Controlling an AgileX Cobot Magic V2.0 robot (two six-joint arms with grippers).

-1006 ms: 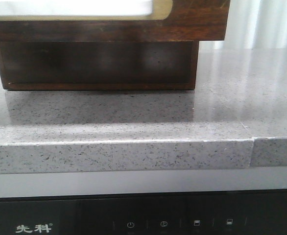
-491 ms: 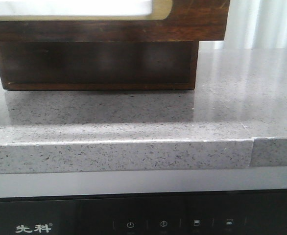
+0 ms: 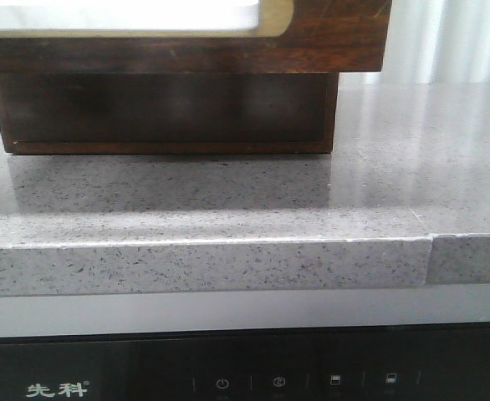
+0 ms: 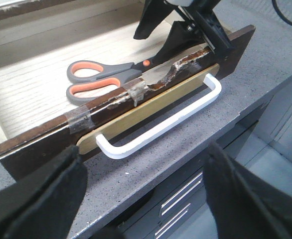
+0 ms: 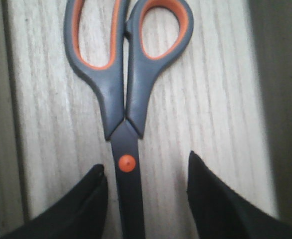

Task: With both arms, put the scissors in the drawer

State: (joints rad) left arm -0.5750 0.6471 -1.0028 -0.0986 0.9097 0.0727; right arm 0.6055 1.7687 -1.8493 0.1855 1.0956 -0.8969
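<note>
The scissors point(image 4: 100, 81) lie flat on the pale floor of the open drawer point(image 4: 31, 64), grey handles with orange loops, blades pointing under my right gripper point(image 4: 153, 45). In the right wrist view the scissors point(image 5: 126, 94) rest on the wood grain, and my right gripper point(image 5: 145, 164) is open with a finger on each side of the blades, not gripping them. My left gripper point(image 4: 143, 152) is open and empty, just in front of the drawer's white handle point(image 4: 171, 124). In the front view the drawer's dark front point(image 3: 329, 42) shows, but not the scissors.
The drawer sticks out over the grey speckled counter point(image 4: 196, 144); its dark front edge is chipped and taped point(image 4: 136, 92). The dark cabinet body point(image 3: 170, 109) stands on the counter point(image 3: 228, 209). Grey metal drawers point(image 4: 186, 199) are below the counter edge.
</note>
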